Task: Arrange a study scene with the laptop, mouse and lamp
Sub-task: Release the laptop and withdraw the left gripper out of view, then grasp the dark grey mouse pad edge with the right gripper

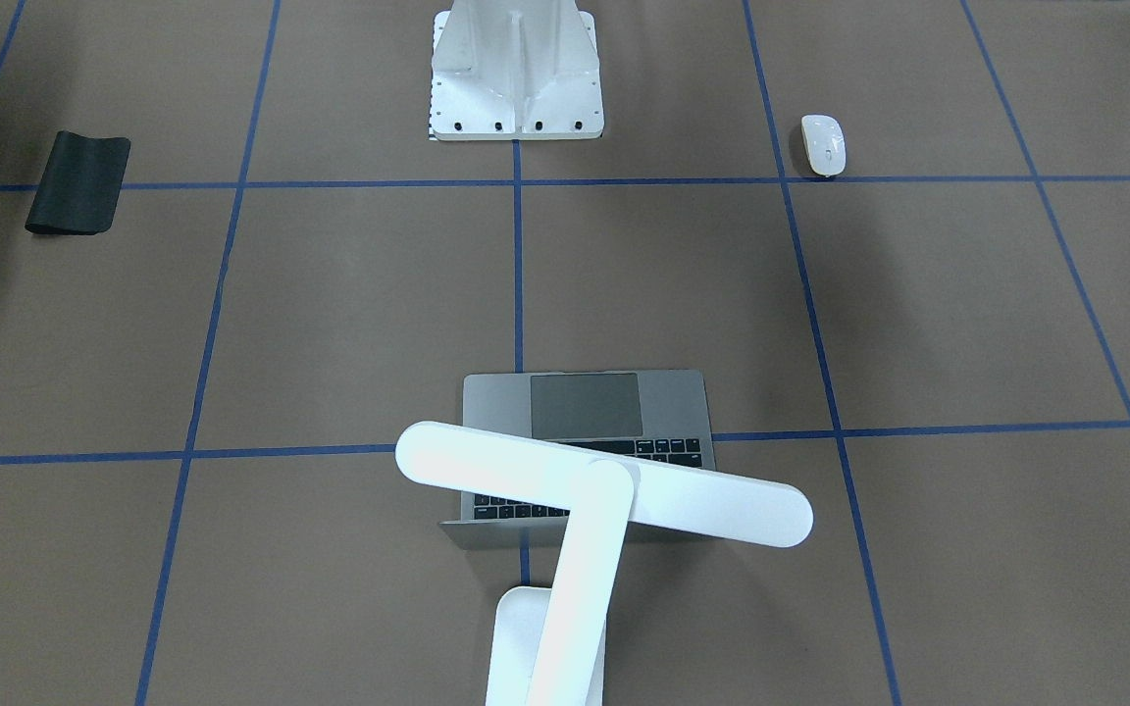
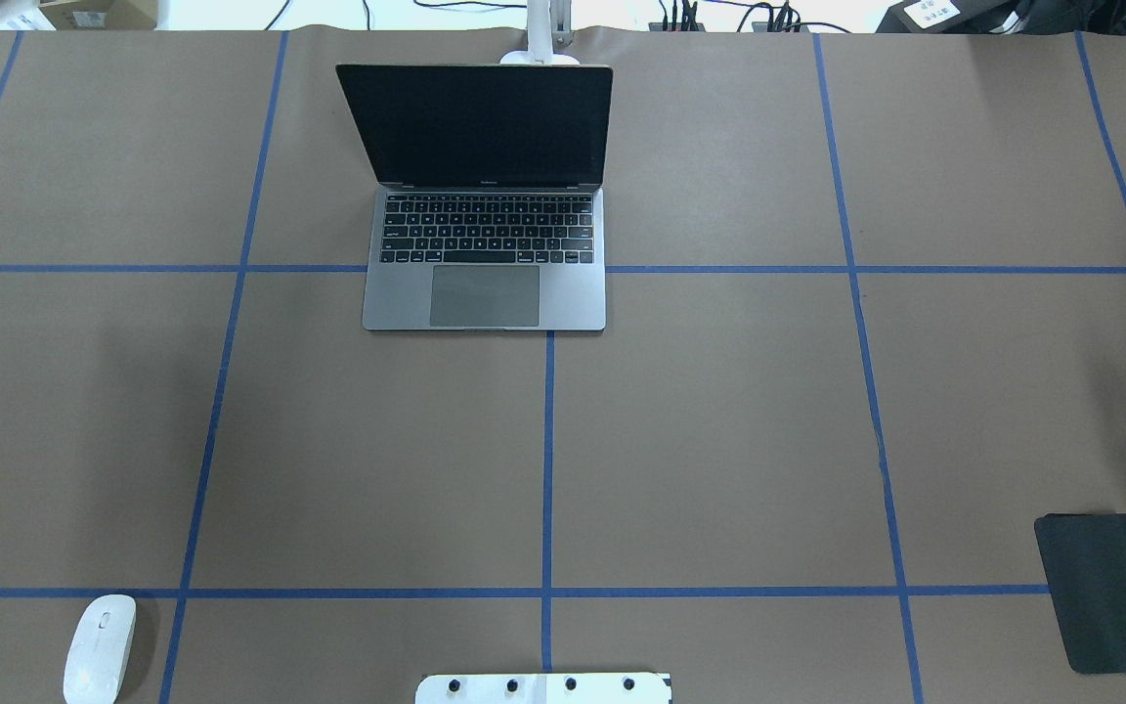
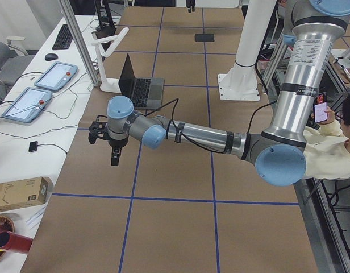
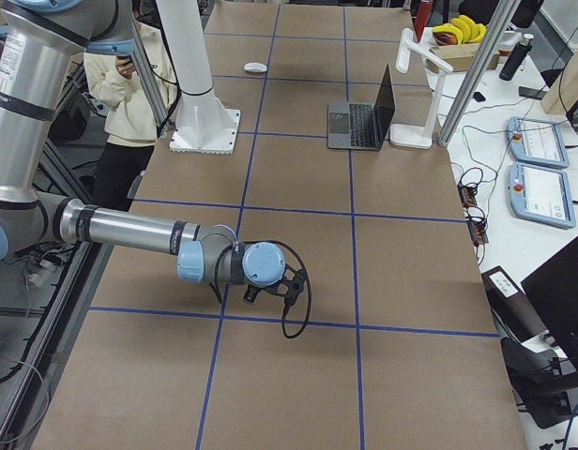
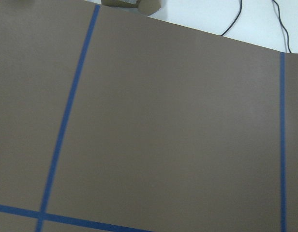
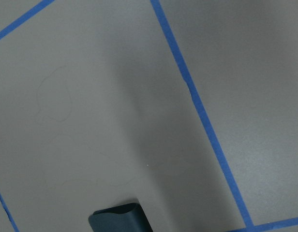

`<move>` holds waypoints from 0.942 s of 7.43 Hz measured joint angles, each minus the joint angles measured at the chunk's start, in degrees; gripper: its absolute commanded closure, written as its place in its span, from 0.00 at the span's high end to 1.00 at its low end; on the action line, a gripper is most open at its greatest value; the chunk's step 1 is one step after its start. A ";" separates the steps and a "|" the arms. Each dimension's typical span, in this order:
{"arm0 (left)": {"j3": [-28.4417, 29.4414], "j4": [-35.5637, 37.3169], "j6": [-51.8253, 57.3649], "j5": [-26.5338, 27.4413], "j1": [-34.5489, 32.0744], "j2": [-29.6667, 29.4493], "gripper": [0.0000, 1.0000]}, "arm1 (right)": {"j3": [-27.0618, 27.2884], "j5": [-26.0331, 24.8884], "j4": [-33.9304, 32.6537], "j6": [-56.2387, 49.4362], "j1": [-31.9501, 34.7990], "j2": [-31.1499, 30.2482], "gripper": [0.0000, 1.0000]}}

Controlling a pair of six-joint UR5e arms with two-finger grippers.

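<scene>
The laptop (image 2: 485, 293) sits open with a dark screen, its keyboard facing the robot. The lamp (image 1: 604, 485) stands just behind the laptop, with its bar head up behind the screen. The mouse (image 2: 100, 647) lies well apart from the laptop, toward the robot's left. A black mat (image 2: 1101, 592) lies well apart from it on the robot's right. The left gripper (image 3: 116, 158) and right gripper (image 4: 270, 289) are each over the table, far from the laptop. For both, the fingers are apart.
</scene>
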 measured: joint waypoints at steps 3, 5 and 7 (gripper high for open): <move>-0.09 0.25 13.04 -3.39 -3.07 3.79 1.00 | 0.04 0.86 3.70 -0.01 -15.00 -0.04 1.00; -0.24 0.28 16.73 -5.63 -4.73 4.58 1.00 | -0.51 -1.04 4.46 1.51 -23.72 0.05 1.00; -0.26 0.32 18.35 -6.91 -5.90 4.63 1.00 | -0.73 -6.56 4.56 5.99 -30.14 0.59 1.00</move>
